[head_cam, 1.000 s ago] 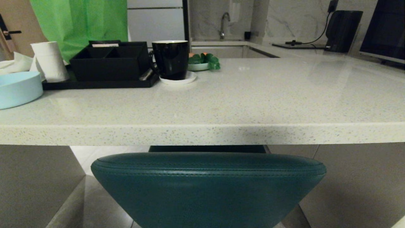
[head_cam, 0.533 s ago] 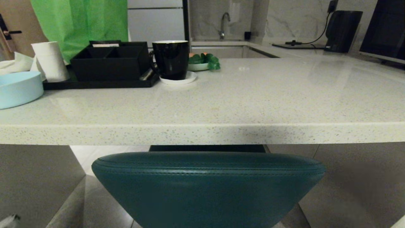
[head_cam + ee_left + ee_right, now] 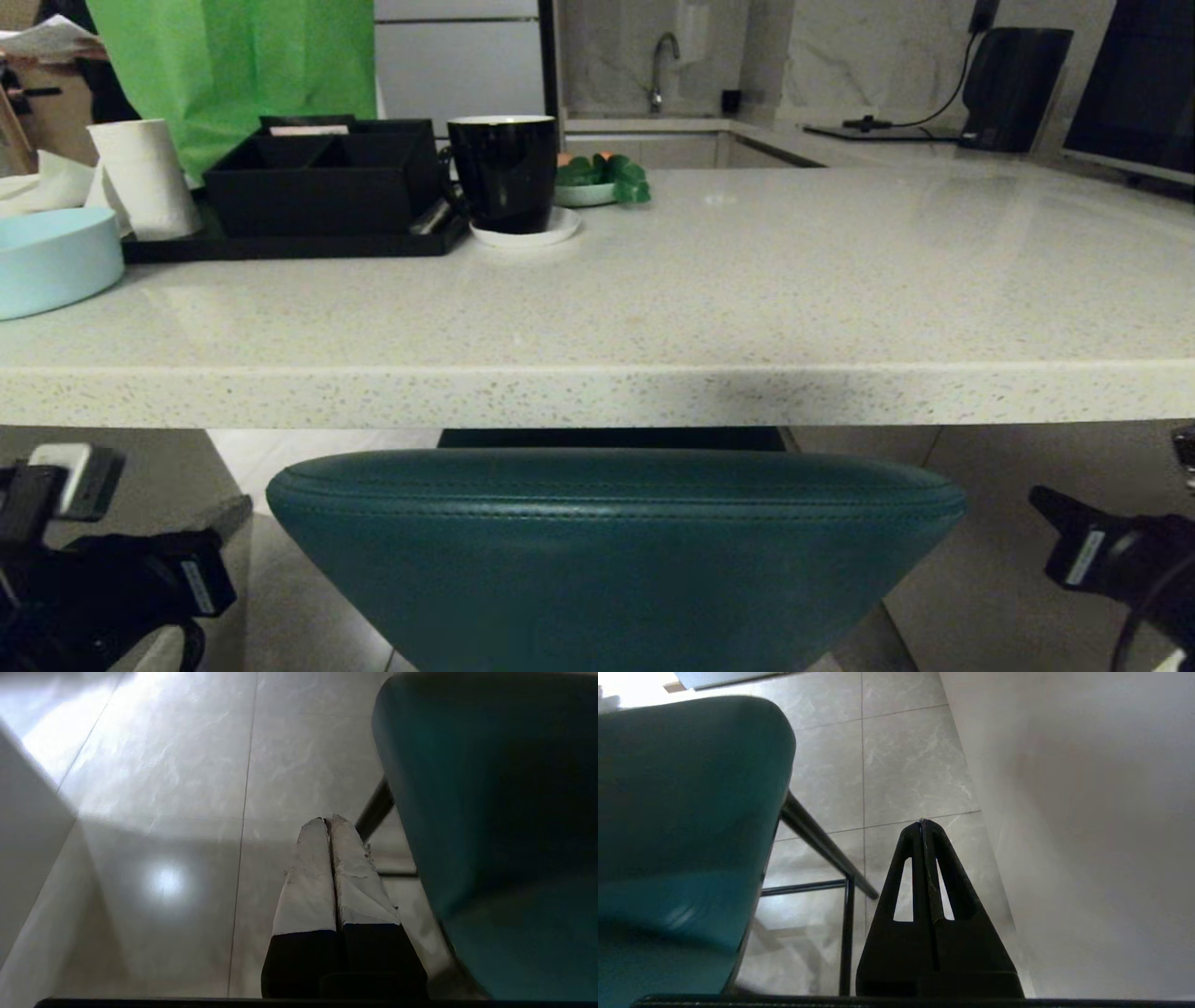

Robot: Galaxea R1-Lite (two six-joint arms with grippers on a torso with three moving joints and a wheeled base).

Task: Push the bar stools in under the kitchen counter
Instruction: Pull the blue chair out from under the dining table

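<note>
A teal bar stool with a curved padded back stands right in front of me, its seat partly under the kitchen counter, a thick speckled off-white slab. My left arm is low on the stool's left side and my right arm low on its right. The left gripper, with white-wrapped fingers, is shut and empty, pointing at the floor beside the stool's back. The right gripper, black, is shut and empty between the stool and a pale panel. Neither touches the stool.
On the counter stand a black mug on a saucer, a black organiser tray, a paper roll and a pale blue bowl. Pale panel sides flank the opening. The stool's black leg runs near the right gripper.
Both arms have risen into the head view's lower corners, one on each side of the teal stool. The stool and the counter have not moved.
</note>
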